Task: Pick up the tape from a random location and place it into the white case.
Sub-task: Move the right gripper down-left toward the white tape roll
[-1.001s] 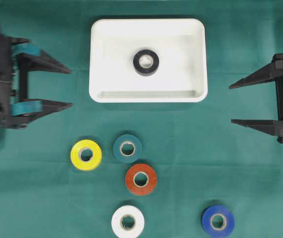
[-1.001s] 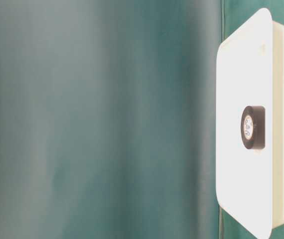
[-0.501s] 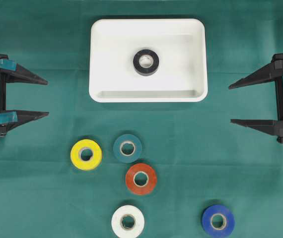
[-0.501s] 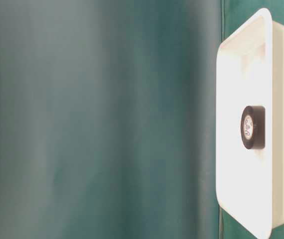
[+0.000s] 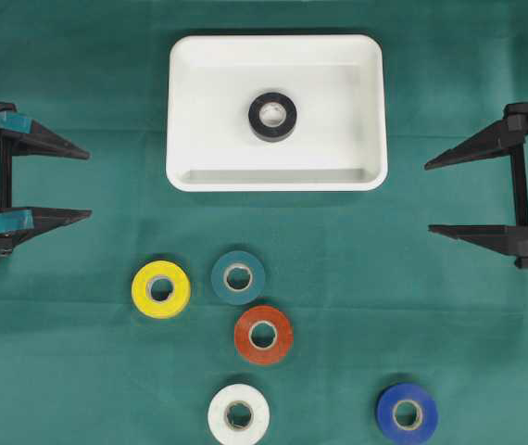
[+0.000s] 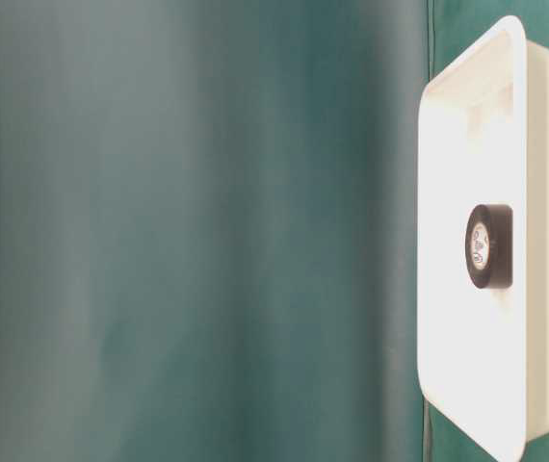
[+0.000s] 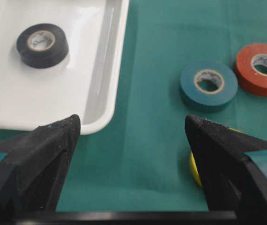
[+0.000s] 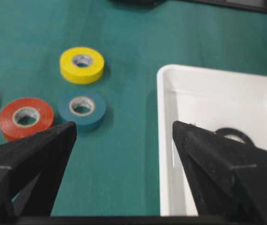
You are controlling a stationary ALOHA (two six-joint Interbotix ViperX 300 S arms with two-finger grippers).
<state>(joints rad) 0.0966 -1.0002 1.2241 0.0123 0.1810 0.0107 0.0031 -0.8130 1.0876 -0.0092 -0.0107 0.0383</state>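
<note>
Across the whole table lies a green cloth (image 5: 449,352), and toward its far middle sits the white case (image 5: 190,111), a wide rimmed tray. At the left edge of the overhead view the left gripper (image 5: 88,184) hangs with its jaws spread wide and nothing between them; at the right edge the right gripper (image 5: 428,197) does the same, jaws fully apart and bare. Both point inward, well apart from the case and from every roll. Inside the case, near its centre, the black tape (image 5: 272,117) lies flat on the floor, clear of the walls. On the cloth in front of the case lie five more rolls: yellow tape (image 5: 160,289), teal tape (image 5: 238,276) just beside red tape (image 5: 263,335), white tape (image 5: 239,414) at the near edge, and blue tape (image 5: 407,413) off to the right.
</note>
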